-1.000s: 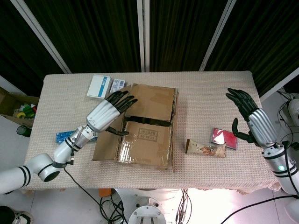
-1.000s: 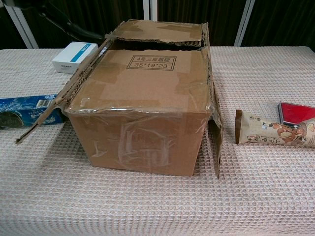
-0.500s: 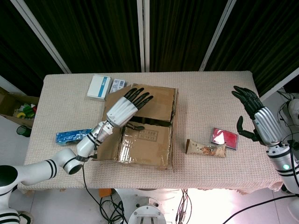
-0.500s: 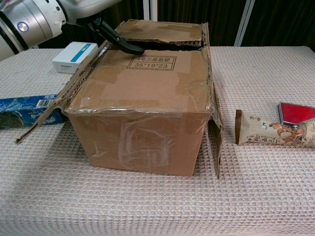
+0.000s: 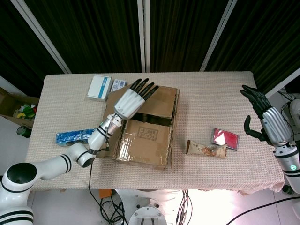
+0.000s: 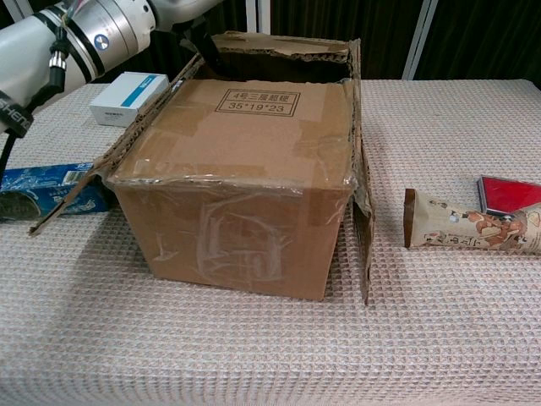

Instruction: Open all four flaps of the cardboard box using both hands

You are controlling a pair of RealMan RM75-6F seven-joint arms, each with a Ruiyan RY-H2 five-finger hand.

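Observation:
The cardboard box stands mid-table, seen front-on in the chest view. Its near flap lies flat on top. The far flap is raised a little, with a dark gap under its edge. The left flap slopes outward and the right flap hangs down the side. My left hand lies over the far flap with its fingers stretched out and its thumb hidden. Only that arm's forearm and a dark finger show in the chest view. My right hand hovers at the table's right edge, fingers apart, holding nothing.
A white and blue carton sits behind the box on the left, also in the chest view. A blue packet lies under the left flap. A snack bar and a red packet lie right of the box.
My left hand has moved from the box's left side across to the far flap, which now stands slightly higher. The box has shifted a little. The right hand has drawn back rightward.

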